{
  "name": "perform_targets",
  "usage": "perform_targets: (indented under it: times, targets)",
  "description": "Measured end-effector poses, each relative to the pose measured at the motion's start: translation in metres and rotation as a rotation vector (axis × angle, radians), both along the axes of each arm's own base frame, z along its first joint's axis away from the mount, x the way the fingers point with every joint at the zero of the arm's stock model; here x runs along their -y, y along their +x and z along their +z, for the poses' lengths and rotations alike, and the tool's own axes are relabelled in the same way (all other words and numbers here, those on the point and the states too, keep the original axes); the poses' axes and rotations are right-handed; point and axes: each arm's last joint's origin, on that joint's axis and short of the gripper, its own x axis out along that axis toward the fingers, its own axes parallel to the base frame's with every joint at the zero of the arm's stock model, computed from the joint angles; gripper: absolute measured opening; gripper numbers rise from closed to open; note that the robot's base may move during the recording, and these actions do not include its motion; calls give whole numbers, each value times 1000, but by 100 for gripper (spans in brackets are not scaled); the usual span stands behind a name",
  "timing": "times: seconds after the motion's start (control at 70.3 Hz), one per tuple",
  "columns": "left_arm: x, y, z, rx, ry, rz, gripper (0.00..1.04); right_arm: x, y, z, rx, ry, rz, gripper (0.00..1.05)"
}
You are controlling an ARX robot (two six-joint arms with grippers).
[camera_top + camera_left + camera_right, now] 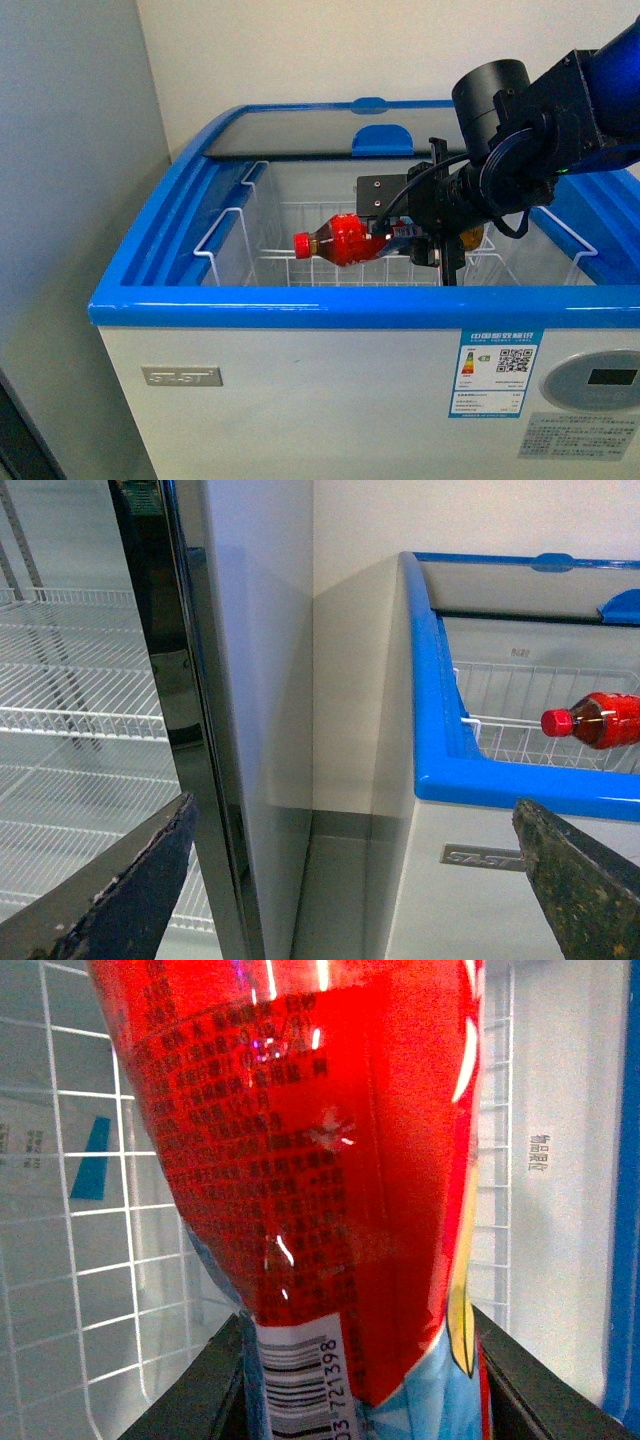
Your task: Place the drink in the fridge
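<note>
Drink, a small clear plastic bottle of red liquid with red screw cap (340,240), lies horizontal in the air inside the open top of the white chest freezer with the blue rim (300,305), cap toward the robot's left, above the white wire baskets (290,265). The black right gripper (415,235) pinches its base end; the right arm reaches in over the rim from the right.

Right wrist view: bottle fills the picture, red label band with fine print and a barcode (300,1380), dark jaw pads pressed against both its sides, basket wire behind. No cap seen there.

Left wrist view: the left gripper (350,880) hangs outside the freezer, its two worn dark fingers (575,875) spread wide with nothing between them. Only this view shows the white wire shelves of the tall glass-door cooler standing beside the freezer; the front view also shows the bottle's capped end from the side.

Front view alone shows the energy label sticker (498,372).
</note>
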Motion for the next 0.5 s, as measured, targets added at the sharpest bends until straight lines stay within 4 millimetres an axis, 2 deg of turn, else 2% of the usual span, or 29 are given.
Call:
perform_targets:
  times: [0.199, 0.498]
  targets:
    - [0, 0, 0, 0, 0, 0, 97, -2, 11, -7, 15, -9, -13, 42]
    - [0, 0, 0, 1, 0, 0, 97, -6, 14, -19, 19, -11, -25, 42]
